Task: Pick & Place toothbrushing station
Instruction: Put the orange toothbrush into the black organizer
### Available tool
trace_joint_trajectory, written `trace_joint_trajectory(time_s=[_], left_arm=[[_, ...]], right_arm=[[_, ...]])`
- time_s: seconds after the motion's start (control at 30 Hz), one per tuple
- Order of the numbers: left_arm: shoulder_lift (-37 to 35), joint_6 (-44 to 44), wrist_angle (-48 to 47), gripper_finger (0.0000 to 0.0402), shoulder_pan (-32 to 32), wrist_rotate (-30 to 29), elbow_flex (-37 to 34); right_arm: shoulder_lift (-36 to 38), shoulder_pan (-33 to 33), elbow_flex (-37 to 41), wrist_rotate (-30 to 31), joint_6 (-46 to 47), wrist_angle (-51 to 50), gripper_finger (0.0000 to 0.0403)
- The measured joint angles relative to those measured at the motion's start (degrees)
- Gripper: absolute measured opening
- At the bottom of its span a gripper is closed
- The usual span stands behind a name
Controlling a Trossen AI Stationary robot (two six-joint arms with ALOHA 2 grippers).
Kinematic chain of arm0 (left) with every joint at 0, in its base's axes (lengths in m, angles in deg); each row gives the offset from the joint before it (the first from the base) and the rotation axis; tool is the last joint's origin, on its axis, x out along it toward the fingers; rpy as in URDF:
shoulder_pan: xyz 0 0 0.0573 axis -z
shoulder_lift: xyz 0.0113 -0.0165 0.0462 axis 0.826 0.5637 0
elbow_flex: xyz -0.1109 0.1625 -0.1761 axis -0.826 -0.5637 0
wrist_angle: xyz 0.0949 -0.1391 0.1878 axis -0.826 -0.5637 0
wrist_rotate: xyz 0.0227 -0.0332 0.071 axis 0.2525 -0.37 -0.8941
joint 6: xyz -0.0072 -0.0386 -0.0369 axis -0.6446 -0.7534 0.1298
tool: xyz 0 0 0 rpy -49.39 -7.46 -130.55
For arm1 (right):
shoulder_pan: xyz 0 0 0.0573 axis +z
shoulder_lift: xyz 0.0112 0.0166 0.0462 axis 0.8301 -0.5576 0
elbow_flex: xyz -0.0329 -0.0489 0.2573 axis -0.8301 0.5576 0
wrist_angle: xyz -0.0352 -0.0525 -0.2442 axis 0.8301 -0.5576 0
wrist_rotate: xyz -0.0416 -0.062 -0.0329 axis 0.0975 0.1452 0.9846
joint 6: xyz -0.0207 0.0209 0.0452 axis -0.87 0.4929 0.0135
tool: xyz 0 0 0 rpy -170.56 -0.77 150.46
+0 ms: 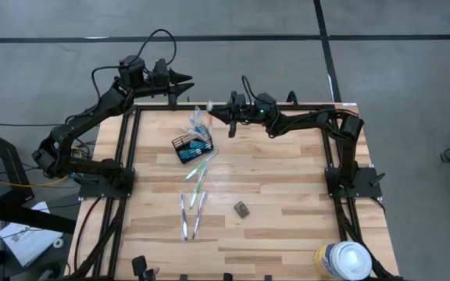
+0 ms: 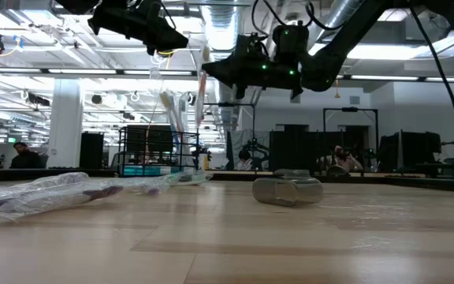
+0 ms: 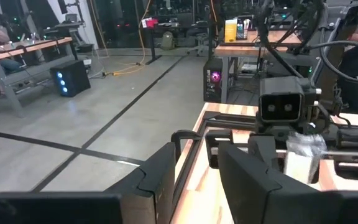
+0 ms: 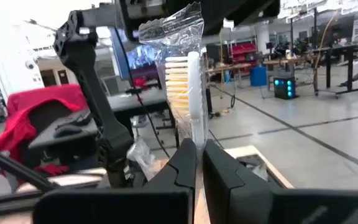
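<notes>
Wooden bench (image 1: 287, 234) seen from above, black wire-mesh caddy (image 1: 188, 147) at its far-left part, upright, several wrapped toothbrushes standing in it. Right gripper (image 1: 213, 114) raised above the far edge of the bench, just beside the caddy; fingers (image 4: 185, 163) clenched on a toothbrush in clear wrapping (image 4: 190, 93), bristled head upward, handle pinched between the two tips. Same toothbrush visible in the low view (image 2: 202, 93), hanging upright below the gripper, clear of the caddy. Left gripper (image 1: 184, 85) raised beyond the far-left corner of the bench, fingers (image 3: 163, 168) partly parted, grasping nothing visible. Loose toothbrushes (image 1: 198, 176) lying flat on the bench near the caddy, and a further pair (image 1: 189, 217) closer to the front edge, well apart from the caddy. Small dark grey block (image 1: 242, 208) near the bench centre, apart from the toothbrushes. White round canister (image 1: 344, 261) at the front-right corner. In the low view, wrapped toothbrushes (image 2: 61, 192) lying in the left foreground, block (image 2: 288, 190) at the middle.
</notes>
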Motion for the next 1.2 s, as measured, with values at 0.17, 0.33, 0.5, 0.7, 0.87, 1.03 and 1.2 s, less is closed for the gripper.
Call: trace_joint_trajectory(time_s=[0.17, 0.33, 0.5, 0.7, 0.87, 1.03, 1.2], left_arm=[[0.0, 0.0, 0.0, 0.0115, 0.0, 0.0, 0.0], [0.0, 0.0, 0.0, 0.0115, 0.0, 0.0, 0.0], [0.0, 0.3, 0.0, 0.0115, 0.0, 0.0, 0.0], [0.0, 0.3, 0.0, 0.0115, 0.0, 0.0, 0.0], [0.0, 0.4, 0.0, 0.0115, 0.0, 0.0, 0.0], [0.0, 0.4, 0.0, 0.0115, 0.0, 0.0, 0.0], [0.0, 0.5, 0.0, 0.0115, 0.0, 0.0, 0.0]], right_arm=[[-1.6, 0.5, 0.0, 1.3, -1.2, -1.6, 0.0002], [-4.2, 0.9, -1.2, 1.2, -0.4, -0.1, 0.0002], [-6.3, 0.9, -6.2, -1.0, 0.7, 0.1, 0.0002], [-6.2, 0.5, -11.5, -3.3, 0.9, -2.9, 0.0001], [-6.4, 0.7, -10.4, -3.1, 0.6, -5.2, 0.0001], [-6.4, 1.5, -8.8, -3.2, -0.2, -5.0, 0.0001], [-6.4, 2.0, -6.9, -1.4, -2.2, -4.6, 0.0001]])
